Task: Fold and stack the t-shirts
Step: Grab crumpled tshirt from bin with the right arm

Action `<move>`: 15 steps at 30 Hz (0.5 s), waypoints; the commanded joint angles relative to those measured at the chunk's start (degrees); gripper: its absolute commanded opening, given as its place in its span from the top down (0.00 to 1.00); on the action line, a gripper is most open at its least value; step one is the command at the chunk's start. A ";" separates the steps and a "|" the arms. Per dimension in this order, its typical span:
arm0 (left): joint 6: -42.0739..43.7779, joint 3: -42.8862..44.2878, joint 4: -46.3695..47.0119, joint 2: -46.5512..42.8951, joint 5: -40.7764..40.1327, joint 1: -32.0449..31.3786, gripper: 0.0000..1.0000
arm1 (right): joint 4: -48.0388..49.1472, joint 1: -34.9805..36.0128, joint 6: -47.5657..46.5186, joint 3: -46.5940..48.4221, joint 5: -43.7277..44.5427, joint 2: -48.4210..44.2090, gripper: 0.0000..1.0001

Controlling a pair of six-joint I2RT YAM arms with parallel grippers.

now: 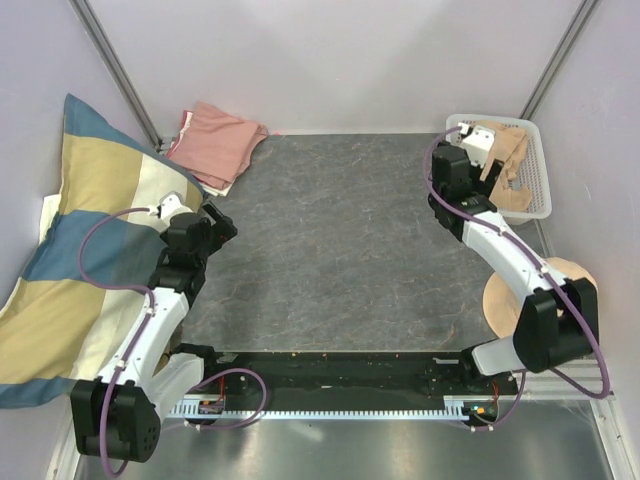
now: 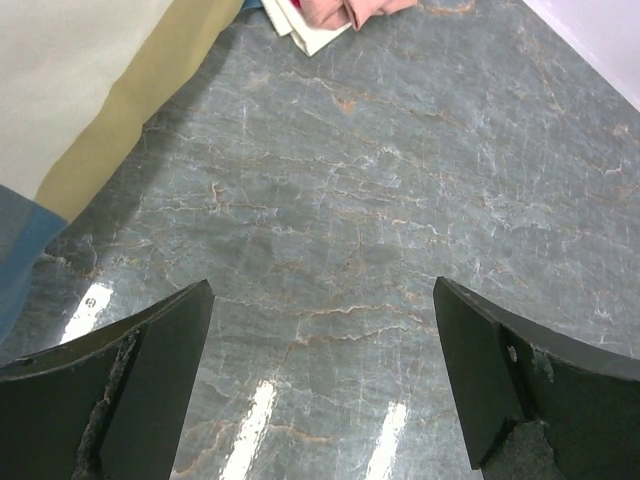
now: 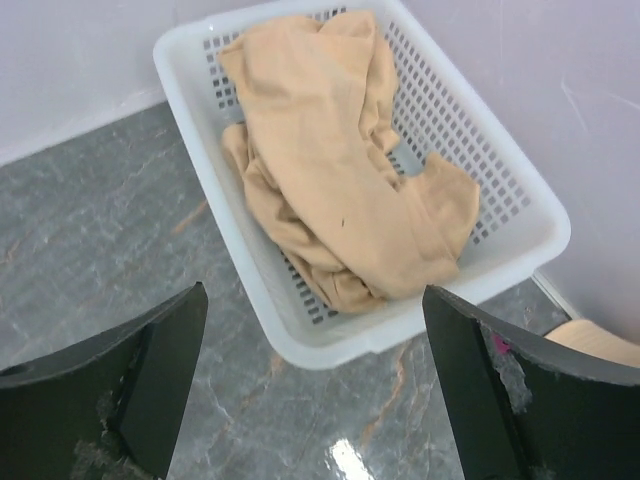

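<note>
Tan t-shirt is seen crumpled in the basket at two o'clock, right fingers and left fingers are held released, so a high central fold should be pinched and lifted clear.

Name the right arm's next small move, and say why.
Probably lower the open right tool into the white basket and pinch the tan t-shirt: it lies crumpled there, unfolded, while the pink t-shirt already sits folded at the far left.
</note>
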 commanded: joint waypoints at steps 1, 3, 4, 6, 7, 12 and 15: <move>-1.02 3.68 -3.94 -0.08 1.79 0.50 0.04 | -1.25 -2.28 -4.23 9.52 5.31 6.18 0.02; -0.75 4.65 -4.90 0.97 4.78 0.42 0.09 | -3.78 -4.74 -2.58 12.78 0.48 10.05 0.02; -0.75 4.91 -5.52 1.23 5.83 0.42 0.09 | -5.19 -7.80 -1.69 16.36 -1.19 11.28 0.02; -0.22 5.27 -6.05 1.41 8.12 0.50 0.14 | -8.87 -11.07 0.15 19.90 -6.27 15.48 0.02; -0.05 5.09 -6.31 1.24 8.65 0.42 0.15 | -10.20 -14.13 0.51 23.57 -7.61 16.99 0.02; 1.71 4.83 -6.75 -0.78 10.94 0.33 0.16 | -18.99 -20.92 2.35 35.80 -14.21 27.71 0.02; 3.20 5.18 -8.24 -1.83 11.47 0.33 0.17 | -19.97 -23.38 4.46 37.40 -19.12 31.32 0.02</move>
